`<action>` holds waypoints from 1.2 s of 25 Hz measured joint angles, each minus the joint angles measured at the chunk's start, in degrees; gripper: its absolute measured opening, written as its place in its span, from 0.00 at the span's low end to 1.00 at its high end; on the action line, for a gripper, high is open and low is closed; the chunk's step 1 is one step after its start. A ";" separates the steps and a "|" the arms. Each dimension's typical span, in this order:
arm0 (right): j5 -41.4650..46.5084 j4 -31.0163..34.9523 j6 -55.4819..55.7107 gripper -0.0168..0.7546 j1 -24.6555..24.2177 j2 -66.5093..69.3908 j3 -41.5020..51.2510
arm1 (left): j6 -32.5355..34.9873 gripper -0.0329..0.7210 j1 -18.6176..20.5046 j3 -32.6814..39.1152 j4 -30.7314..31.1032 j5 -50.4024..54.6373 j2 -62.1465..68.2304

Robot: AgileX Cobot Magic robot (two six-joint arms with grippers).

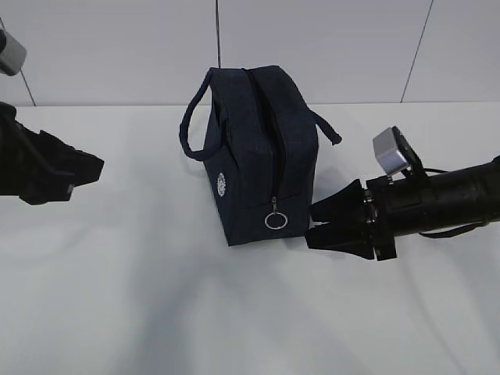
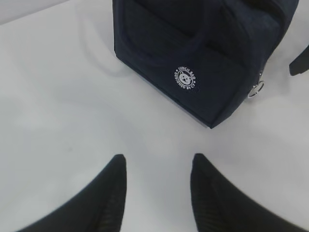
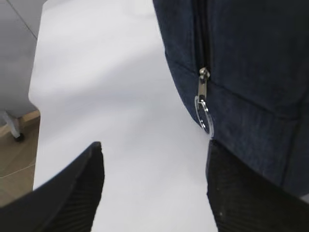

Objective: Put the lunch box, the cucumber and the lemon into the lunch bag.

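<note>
The dark navy lunch bag (image 1: 254, 152) stands upright mid-table with its zipper closed, ring pull (image 1: 275, 220) hanging low on the near end and a round white logo (image 1: 222, 184) on its side. It also shows in the left wrist view (image 2: 203, 53) and the right wrist view (image 3: 246, 72), with the ring pull (image 3: 203, 112) there. My right gripper (image 1: 314, 225) is open and empty, tips just right of the bag's lower corner; its midpoint is (image 3: 154, 151). My left gripper (image 1: 98, 170) is open and empty, well left of the bag; its midpoint is (image 2: 157, 162). Lunch box, cucumber and lemon are out of view.
The white table (image 1: 156, 312) runs back to a pale panelled wall (image 1: 328, 47). In the right wrist view the table's edge (image 3: 35, 121) shows at the left, with floor and a castor below it.
</note>
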 joint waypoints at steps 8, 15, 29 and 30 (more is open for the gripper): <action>0.00 4.51 -4.95 0.62 1.70 3.33 -0.09 | 0.00 0.47 0.00 0.00 0.26 -1.47 1.47; 0.00 10.77 -9.52 0.62 2.72 5.43 -0.09 | 0.00 0.47 0.00 0.00 0.72 -1.88 1.68; -1.86 14.60 -12.21 0.61 5.94 5.43 -0.12 | 0.12 0.47 0.00 0.00 0.80 -1.98 1.68; -1.86 14.81 -12.21 0.61 5.94 5.43 -0.12 | 0.12 0.47 0.00 0.00 0.80 -1.98 1.68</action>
